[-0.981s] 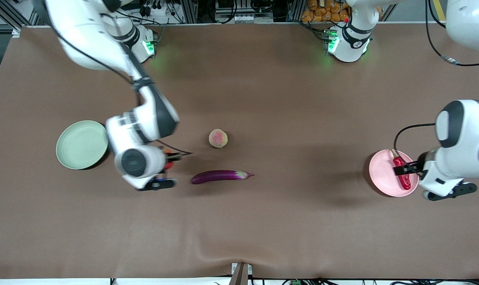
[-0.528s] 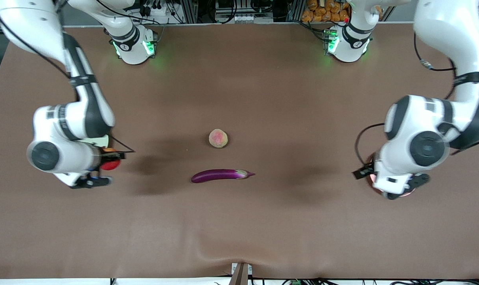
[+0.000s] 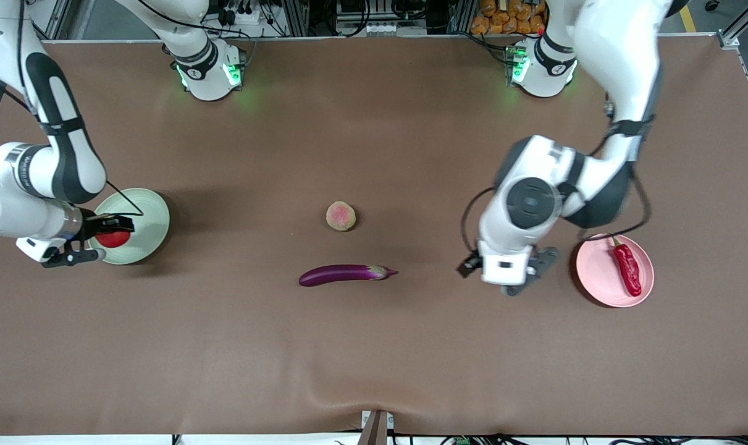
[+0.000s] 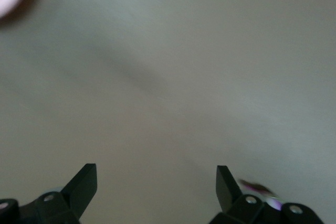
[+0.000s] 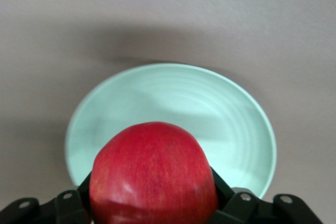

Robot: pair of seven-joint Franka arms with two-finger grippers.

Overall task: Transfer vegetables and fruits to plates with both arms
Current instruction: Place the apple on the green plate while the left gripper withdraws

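Now my right gripper [image 3: 105,238] holds the apple [image 3: 113,238] tight over the green plate [image 3: 145,213]. My left gripper [image 4: 156,190] hangs over the bench [image 3: 374,346], jaws wide and empty.

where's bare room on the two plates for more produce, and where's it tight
The green plate is bare apart from where the right gripper holds the apple over it. The pink plate is free on the half toward the eggplant; the chili pepper fills its other half.

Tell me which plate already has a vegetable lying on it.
The pale pink plate, at the left arm's end of the table: the red chili pepper lies on it. The pale green plate bears no vegetable.
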